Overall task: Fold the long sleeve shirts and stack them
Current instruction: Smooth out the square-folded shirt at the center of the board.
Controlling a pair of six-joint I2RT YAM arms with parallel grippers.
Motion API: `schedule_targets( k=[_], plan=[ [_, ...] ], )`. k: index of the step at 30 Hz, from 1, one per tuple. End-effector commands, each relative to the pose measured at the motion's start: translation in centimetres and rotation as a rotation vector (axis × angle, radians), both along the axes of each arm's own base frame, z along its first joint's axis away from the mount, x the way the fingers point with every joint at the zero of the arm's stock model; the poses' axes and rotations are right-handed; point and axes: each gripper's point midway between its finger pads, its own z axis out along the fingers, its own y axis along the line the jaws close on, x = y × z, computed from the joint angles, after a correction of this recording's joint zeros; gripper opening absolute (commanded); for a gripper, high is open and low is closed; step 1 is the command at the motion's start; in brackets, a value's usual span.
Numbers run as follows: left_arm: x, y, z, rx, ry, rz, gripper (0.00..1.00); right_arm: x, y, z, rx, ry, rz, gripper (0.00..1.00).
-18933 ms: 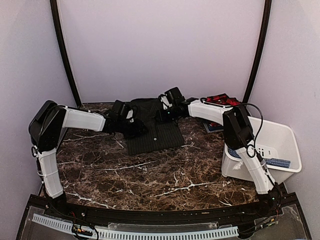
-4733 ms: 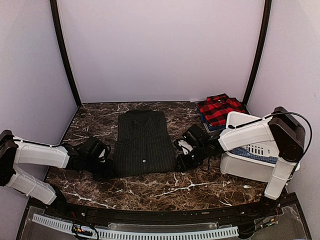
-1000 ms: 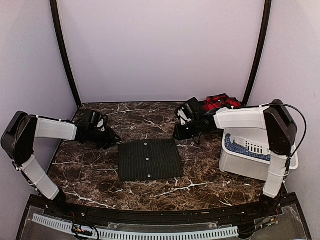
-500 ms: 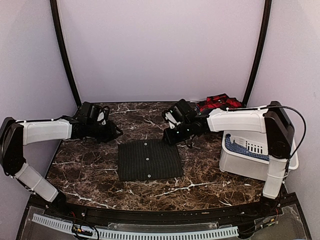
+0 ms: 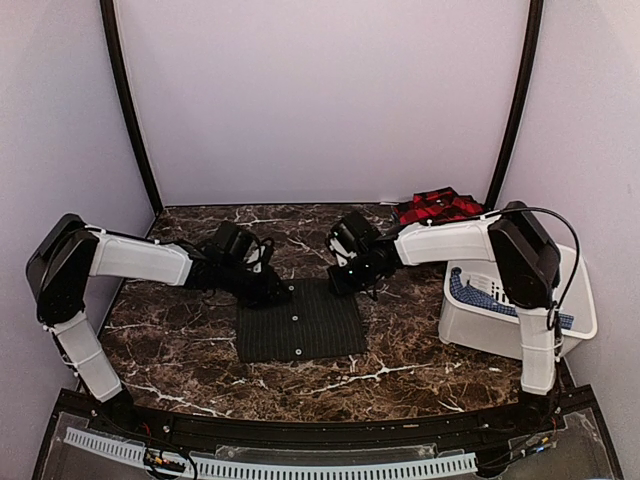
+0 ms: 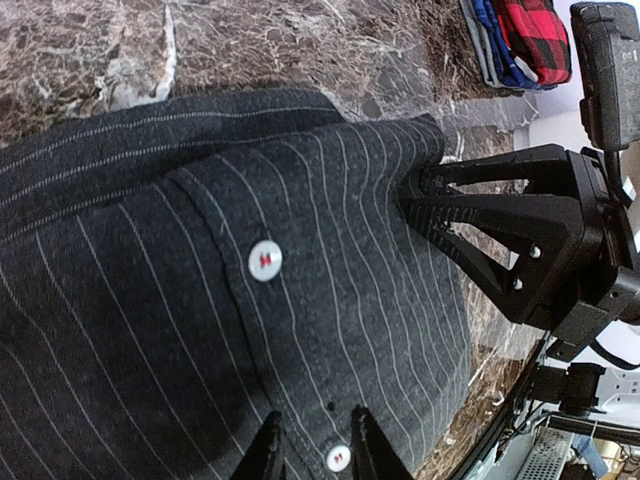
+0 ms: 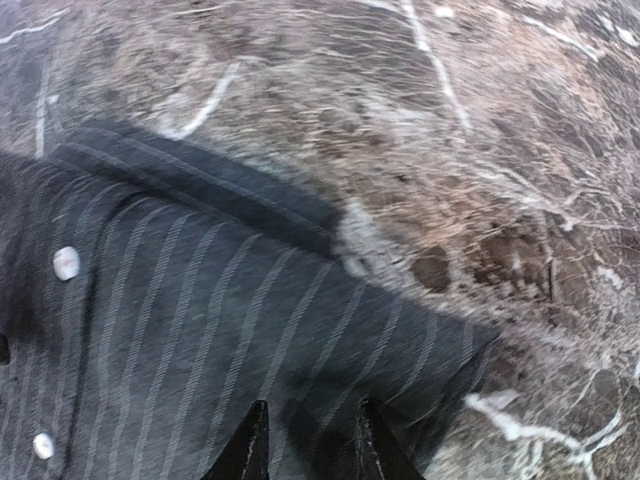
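left tool and right tool sit at the 11 and 1 o'clock corners of the dark charcoal shirt, tips narrowly parted; pinching or not, i cannot tell. the shirt lies centred on the counter as a near-square fold of soft pinstriped weave with small white buttons. likely step: gripping for another fold, needing matched pinches. red plaid shirt lies at 1 o'clock.

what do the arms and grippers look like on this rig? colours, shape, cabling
Both match: left arm and right arm have white shell links and black joint housings. The left gripper and right gripper are all black, two tapered fingers each; the right's show an open lattice with small screws. A thin black cable loops from the right elbow.
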Motion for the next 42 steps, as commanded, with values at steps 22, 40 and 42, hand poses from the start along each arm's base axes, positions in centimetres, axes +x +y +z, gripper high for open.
schedule_targets(
  k=[22,40,42],
  plan=[
    [1.4,-0.3,4.7,0.017,-0.08,-0.028,0.24,5.6,-2.0,1.5,-0.012,-0.033,-0.084,0.3],
    [-9.8,0.5,-3.7,0.095,0.202,-0.22,0.23,4.0,-0.7,4.9,0.0,-0.069,-0.054,0.31],
    [-9.8,0.8,-3.7,0.114,0.201,-0.213,0.24,2.9,-0.1,5.4,0.002,-0.072,-0.026,0.31]
  ],
)
